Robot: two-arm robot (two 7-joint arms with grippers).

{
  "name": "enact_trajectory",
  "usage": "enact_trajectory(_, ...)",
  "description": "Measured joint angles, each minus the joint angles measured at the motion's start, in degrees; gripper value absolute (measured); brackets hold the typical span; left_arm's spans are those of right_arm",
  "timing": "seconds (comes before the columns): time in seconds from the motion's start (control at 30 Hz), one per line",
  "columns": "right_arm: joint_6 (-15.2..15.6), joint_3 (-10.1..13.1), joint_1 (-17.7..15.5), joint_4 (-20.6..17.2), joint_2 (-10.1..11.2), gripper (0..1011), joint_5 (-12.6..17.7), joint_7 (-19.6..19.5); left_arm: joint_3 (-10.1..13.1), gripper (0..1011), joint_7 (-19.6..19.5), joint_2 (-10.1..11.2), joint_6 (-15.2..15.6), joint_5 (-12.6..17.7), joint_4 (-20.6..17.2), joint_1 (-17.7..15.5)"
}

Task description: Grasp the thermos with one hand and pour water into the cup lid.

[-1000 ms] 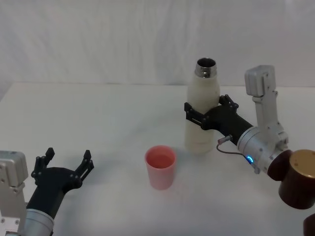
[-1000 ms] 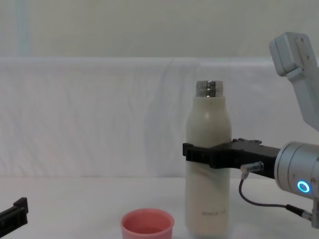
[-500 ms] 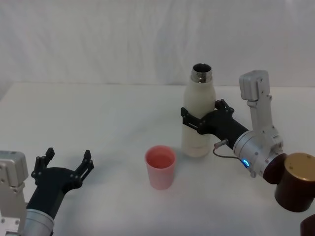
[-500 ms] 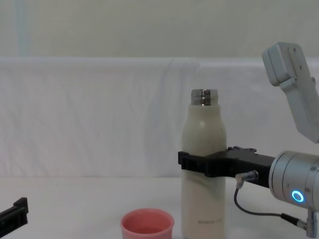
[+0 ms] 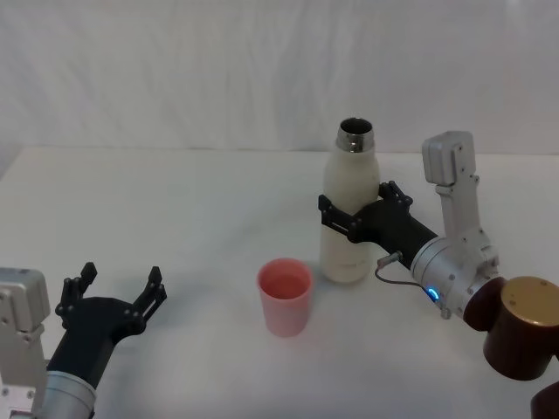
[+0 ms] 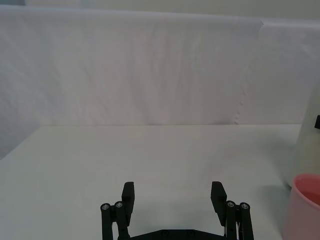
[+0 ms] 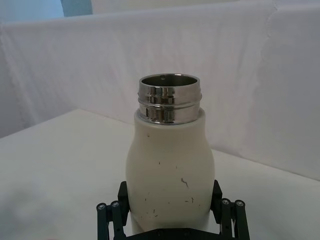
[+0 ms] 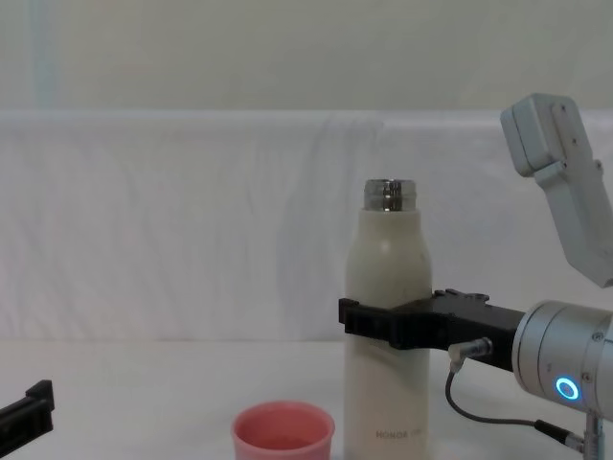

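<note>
— Since a second ago, what has moved?

— Your thermos [image 5: 351,209] has come left toward the cup lid and sits lower, carried by your right hand [image 5: 351,212]. It stands upright, steel neck open at the top, just right of and behind the cup lid.

— Start with the biggest thing, then.

— You have a white worktop [image 5: 175,201] with a white draped backdrop [image 5: 218,70] behind it. Your right arm [image 5: 454,253] reaches in from the right, a blue light glowing on its wrist.

— And the grip?

— Your right hand is clamped around the thermos at mid-body, a black finger on each side; the right wrist view shows the fingers [image 7: 227,212] pressed against the cream wall [image 7: 170,170]. In the chest view the bottle [image 8: 386,316] is upright, but you cannot tell whether its base touches the worktop.

— The other hand?

— Your left hand [image 5: 112,297] rests low at the near left, fingers spread wide, holding nothing, well apart from both things.

— The smallest?

— Your pink cup lid [image 5: 285,295] stands upright on the worktop, mouth up, near the middle.
</note>
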Motion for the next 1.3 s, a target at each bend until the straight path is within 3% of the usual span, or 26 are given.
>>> enact_trajectory(0.7, -0.3, -2.4, -0.4, -0.2, 2.1, 960, 2.2, -2.1, 0.0, 1001, 0.0, 0.0, 0.0, 0.0, 0.0, 0.0)
enact_trajectory(1.3, -0.3, -2.2, -0.4, -0.3, 2.0, 1000, 2.1, -2.0, 0.0, 1001, 0.0, 0.0, 0.0, 0.0, 0.0, 0.0)
